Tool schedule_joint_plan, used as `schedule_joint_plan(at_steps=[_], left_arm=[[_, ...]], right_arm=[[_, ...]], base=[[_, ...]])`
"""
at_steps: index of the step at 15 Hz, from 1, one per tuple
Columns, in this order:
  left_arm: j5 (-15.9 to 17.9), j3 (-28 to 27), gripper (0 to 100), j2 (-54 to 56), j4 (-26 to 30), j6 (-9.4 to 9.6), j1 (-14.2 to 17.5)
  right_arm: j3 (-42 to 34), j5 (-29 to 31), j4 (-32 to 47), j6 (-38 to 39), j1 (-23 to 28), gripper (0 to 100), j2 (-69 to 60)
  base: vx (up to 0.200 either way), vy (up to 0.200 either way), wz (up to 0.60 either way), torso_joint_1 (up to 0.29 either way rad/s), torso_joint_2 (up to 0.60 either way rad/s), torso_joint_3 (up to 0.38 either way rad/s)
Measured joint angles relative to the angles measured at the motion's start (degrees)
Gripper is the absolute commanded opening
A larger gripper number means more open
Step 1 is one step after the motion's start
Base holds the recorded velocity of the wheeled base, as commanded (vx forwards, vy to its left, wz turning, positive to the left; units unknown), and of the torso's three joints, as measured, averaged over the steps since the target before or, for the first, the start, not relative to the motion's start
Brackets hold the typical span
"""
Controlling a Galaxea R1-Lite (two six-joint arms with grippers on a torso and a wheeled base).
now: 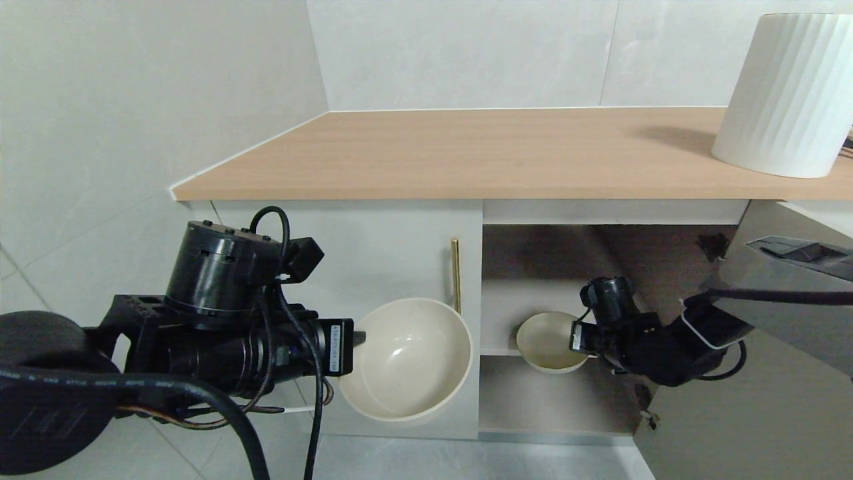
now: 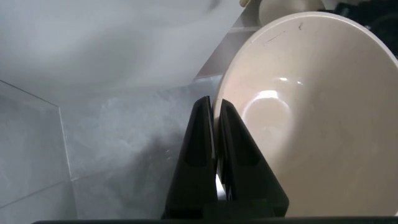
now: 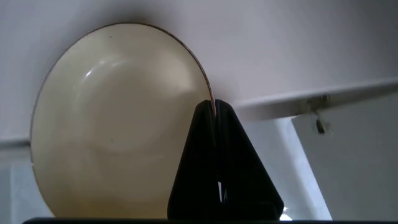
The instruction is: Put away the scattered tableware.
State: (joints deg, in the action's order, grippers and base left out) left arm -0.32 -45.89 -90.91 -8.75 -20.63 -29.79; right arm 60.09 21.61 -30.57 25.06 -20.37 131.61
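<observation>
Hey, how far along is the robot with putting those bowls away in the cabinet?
Done: the white cabinet stands open on one side. In hand: the right gripper is shut on the small cream bowl inside the opening, at shelf level; the left gripper is shut on the large cream bowl in front of the closed door. Left: set down and release both bowls.

My left arm [image 1: 220, 320] is matte black: fat cylindrical joint, looping black cables, pale wrist label. Right arm [image 1: 653, 340] black, white-edged link. Wedge-shaped black fingers [image 2: 200, 137].
</observation>
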Motion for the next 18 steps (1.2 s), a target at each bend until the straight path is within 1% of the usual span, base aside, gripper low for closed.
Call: schedule_joint_plan(at_steps=[3, 6, 8, 13, 18], left_arm=[[0.0, 0.0, 0, 0.1, 0.0, 0.00, 0.0], [0.0, 0.0, 0, 0.1, 0.0, -0.01, 0.0], [-0.1, -0.1, 0, 0.2, 0.0, -0.01, 0.0], [-0.1, -0.1, 0, 0.2, 0.0, -0.01, 0.0], [0.0, -0.1, 0, 0.1, -0.1, -0.01, 0.0]], right_arm=[[6.3, 0.8, 1.2, -0.1, 1.7, 0, 3.5], [11.1, 3.3, 1.6, -0.2, 2.4, 0, 7.0], [13.8, 3.9, 1.7, -0.2, 2.7, 0, 8.9], [17.7, 4.2, 3.9, -0.1, 4.0, 0, 11.3], [19.3, 5.1, 3.9, 0.1, 4.1, 0, 11.7]], base=[[0.000, 0.000, 0.00, 0.000, 0.00, 0.000], [0.000, 0.000, 0.00, 0.000, 0.00, 0.000], [0.000, 0.000, 0.00, 0.000, 0.00, 0.000], [0.000, 0.000, 0.00, 0.000, 0.00, 0.000], [0.000, 0.000, 0.00, 0.000, 0.00, 0.000]])
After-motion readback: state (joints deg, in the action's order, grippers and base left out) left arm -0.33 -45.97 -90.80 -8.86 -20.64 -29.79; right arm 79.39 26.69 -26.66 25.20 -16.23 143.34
